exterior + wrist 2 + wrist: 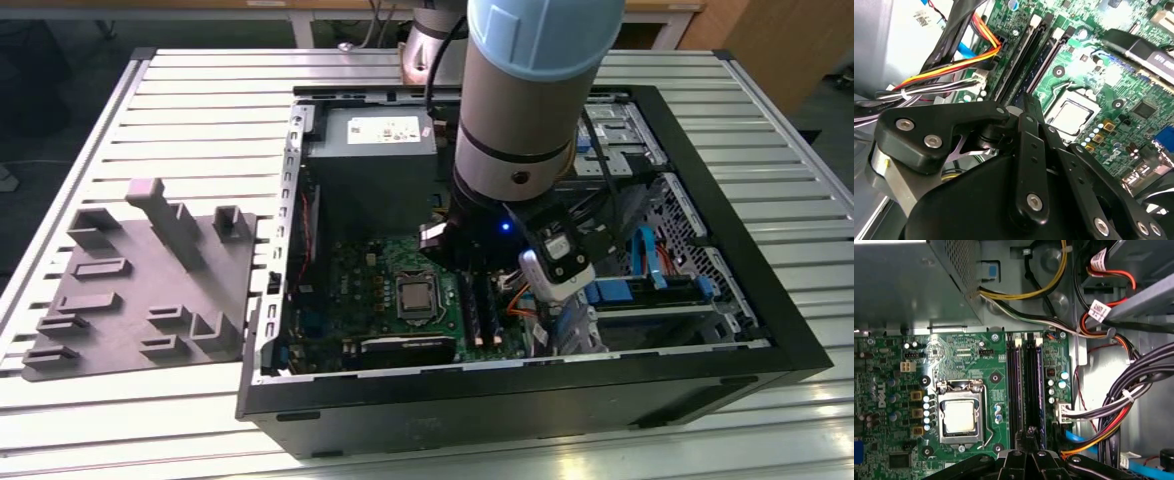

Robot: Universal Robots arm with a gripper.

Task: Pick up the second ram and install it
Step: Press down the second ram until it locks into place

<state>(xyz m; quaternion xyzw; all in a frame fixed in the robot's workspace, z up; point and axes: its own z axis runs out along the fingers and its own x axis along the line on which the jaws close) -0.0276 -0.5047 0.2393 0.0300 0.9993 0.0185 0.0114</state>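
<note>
My gripper (pixel 1030 434) hangs inside an open computer case over the green motherboard (pixel 899 390). Its black fingers (pixel 1030 125) are drawn together, and their tip sits over one end of the two long memory slots (pixel 1015 385). A thin dark strip with a bluish edge, which looks like the second ram (pixel 1036 390), stands in the slot farther from the square silver chip (pixel 960 416). I cannot tell whether the fingertips touch it. In the exterior view the gripper (pixel 457 252) is low over the board, just above the slots (pixel 481 315).
A grey plastic tray (pixel 134 290) with raised blocks lies on the slatted table at the exterior view's left. Bundles of black, orange and yellow cables (pixel 1114 405) run close beside the slots. The grey power supply (pixel 367 150) and the case walls (pixel 534 410) hem the arm in.
</note>
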